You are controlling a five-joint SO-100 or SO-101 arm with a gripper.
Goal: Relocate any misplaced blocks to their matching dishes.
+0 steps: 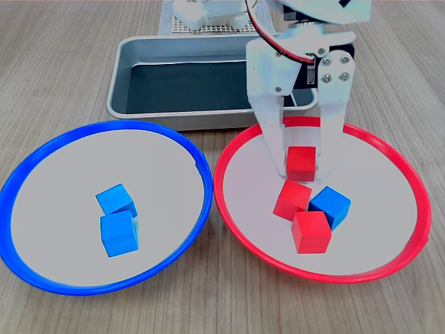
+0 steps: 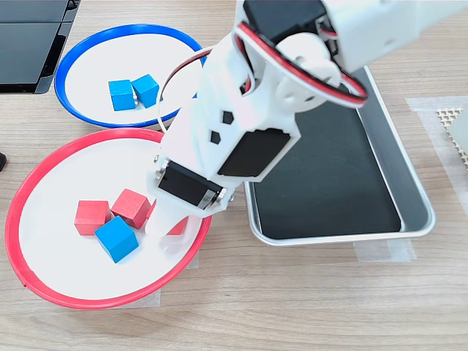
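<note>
At lower left of the first exterior view, the blue dish point(image 1: 42, 167) holds two blue cubes point(image 1: 118, 219). Right of it, the red dish point(image 1: 410, 188) holds two red cubes, a misplaced blue cube point(image 1: 331, 207), and the claw point(image 1: 300, 161), which clasps a third red cube point(image 1: 301, 163) low over the dish floor.

The table point(image 1: 62, 56) is pale wood-grain, matt and finely streaked, and the tray point(image 1: 125, 52) on it looks like brushed silver metal with a dull black bottom. Both plates, the blue-rimmed plate point(image 1: 42, 149) and the red-rimmed plate point(image 1: 389, 149), have glossy plastic-looking rims around flat matt grey insides. The arm point(image 2: 241, 110) is smooth white plastic with black motor housings, and the cubes, like the blue cube point(image 1: 330, 207), look smooth and evenly coloured.
</note>
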